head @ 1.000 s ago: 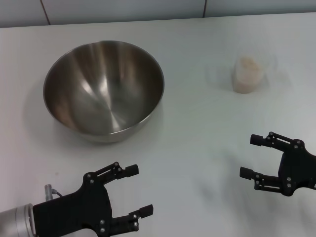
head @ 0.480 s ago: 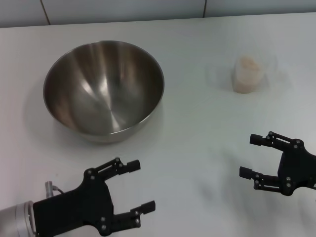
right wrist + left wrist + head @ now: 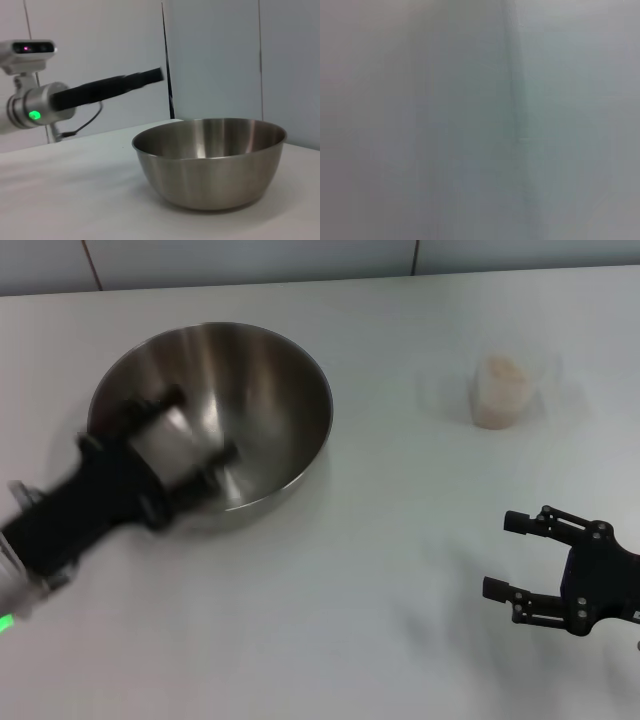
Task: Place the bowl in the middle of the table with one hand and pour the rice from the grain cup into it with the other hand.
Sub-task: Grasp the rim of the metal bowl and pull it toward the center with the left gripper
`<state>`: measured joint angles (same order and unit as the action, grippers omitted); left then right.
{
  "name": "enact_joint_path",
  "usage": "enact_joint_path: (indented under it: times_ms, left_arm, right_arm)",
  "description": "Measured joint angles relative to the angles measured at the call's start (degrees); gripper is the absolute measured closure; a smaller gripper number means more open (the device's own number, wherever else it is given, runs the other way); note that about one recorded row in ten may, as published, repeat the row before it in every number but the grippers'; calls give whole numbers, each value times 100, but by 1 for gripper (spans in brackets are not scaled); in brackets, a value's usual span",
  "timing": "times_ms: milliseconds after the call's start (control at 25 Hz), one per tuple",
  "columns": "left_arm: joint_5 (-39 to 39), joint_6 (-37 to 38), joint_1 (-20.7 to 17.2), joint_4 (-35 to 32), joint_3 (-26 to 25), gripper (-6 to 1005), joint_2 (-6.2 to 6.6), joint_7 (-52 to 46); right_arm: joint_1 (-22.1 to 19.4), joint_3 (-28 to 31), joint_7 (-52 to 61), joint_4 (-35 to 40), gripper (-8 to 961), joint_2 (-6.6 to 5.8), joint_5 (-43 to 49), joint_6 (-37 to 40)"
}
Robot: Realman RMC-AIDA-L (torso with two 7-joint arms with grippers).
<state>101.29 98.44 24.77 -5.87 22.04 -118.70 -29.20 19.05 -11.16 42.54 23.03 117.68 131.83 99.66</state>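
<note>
head view: the large round stainless-steel mixing bowl (image 3: 212,420) sits upright on the plain white worktop (image 3: 380,570), on the robot's left half and toward the far side. the left black two-finger gripper (image 3: 190,435) hangs over the near-left part of the bowl, blurred, with its fingers spread apart, both tips over the inside of the bowl; it holds nothing, and whether it touches the steel cannot be told. its wrist, with a small green light, runs off to the near left edge. the small clear plastic grain cup (image 3: 501,390) stands upright well apart from the bowl on the robot's right, far side, heaped with off-white rice (image 3: 501,371). the right black gripper (image 3: 512,558) hovers over the near right of the worktop, fingers apart and empty, well short of the cup.

left wrist view: only a grey-green smear; nothing can be made out.

right wrist view: the bowl (image 3: 210,162) stands on the worktop (image 3: 75,200), seen side-on. the left arm, a silver-grey wrist with a green light, reaches above the bowl's rim level, and its dark gripper (image 3: 150,76) is a blurred streak.
</note>
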Motion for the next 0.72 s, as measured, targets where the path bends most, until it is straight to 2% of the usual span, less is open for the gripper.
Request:
enact_joint_path:
  times_ms: [40,80,120,160,280,480,720]
  left_arm:
    - [-6,-167,45,-1,-390,251,6,-23]
    - [-7,-498,126,4,-1040,252,12,-73]
    - [-6,-675,171,3,-1273,253,13,-92]
    - [-6,-675,171,3,-1273,254,13,-92]
    - [-7,-1388,367,-31,-1898,256,14,-100]
    - [-5,-1826,537,-56,-2059,260,27,-136]
    - [-2,-1970,606,-67,-2070,264,32,-175]
  right_arm:
    - [1,0,0,0,125,1,-2,1]
    - [3,0,-4,0,125,0,-6,0]
    - [3,0,-4,0,125,0,-6,0]
    - [7,0,-9,0,125,1,-7,1]
    - [33,0,-29,0,126,10,-14,1]
    - [60,0,-33,11,126,29,-16,0]
    - [73,0,-44,26,125,35,-28,0]
